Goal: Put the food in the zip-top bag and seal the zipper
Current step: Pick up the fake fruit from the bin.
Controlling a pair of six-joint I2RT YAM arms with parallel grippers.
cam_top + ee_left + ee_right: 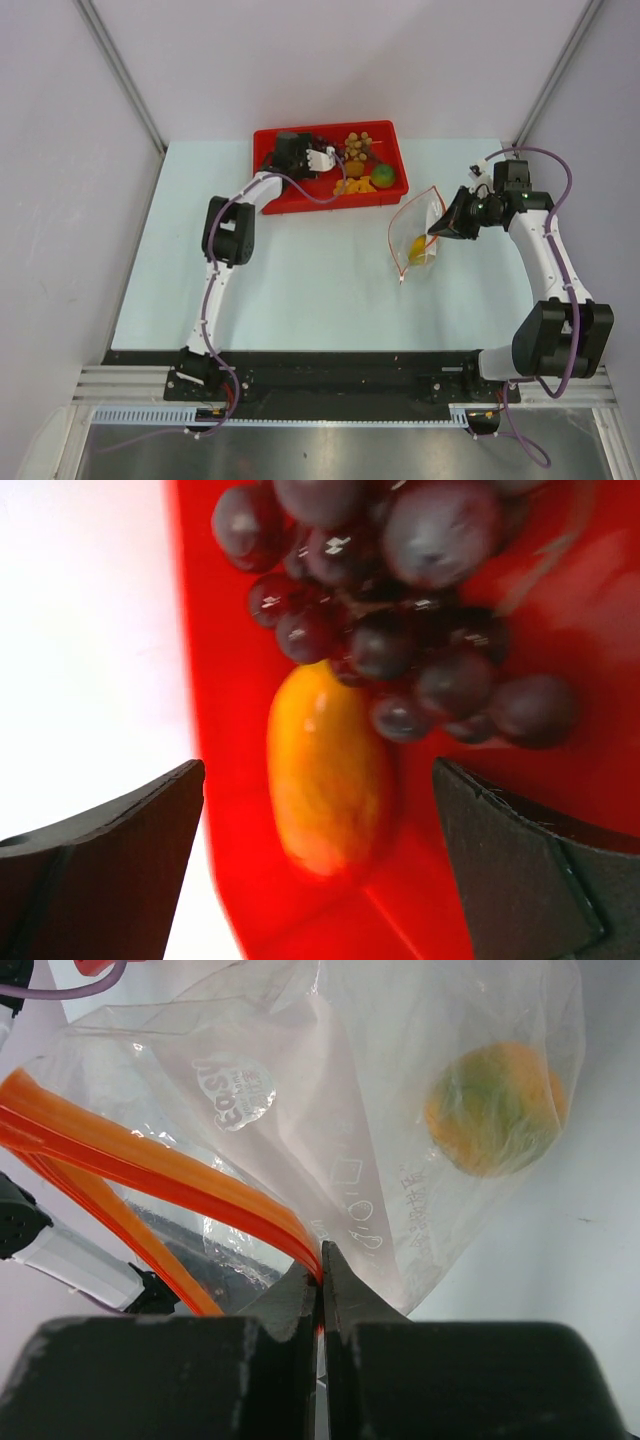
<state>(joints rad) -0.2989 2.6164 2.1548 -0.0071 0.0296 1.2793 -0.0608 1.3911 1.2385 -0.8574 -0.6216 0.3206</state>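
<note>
A: So, where's the orange mango [328,785] from the left hand [325,158]?
B: Directly below its wide-spread jaws, in the red tray [330,207], lying lengthwise between them.
A: And the bag [420,235]?
B: Rightward; the right hand [320,1260] pinches its zipper [150,1160].

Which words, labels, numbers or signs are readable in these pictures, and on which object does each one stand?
"Easy" (probable reading, seen turned around): in the round white mark on the zip-top bag; the smaller line in that mark is too blurred to read.
Faint white print beside the square outline, lower on the same bag: too small to read.
Top view and left wrist view: no text to be seen.
</note>
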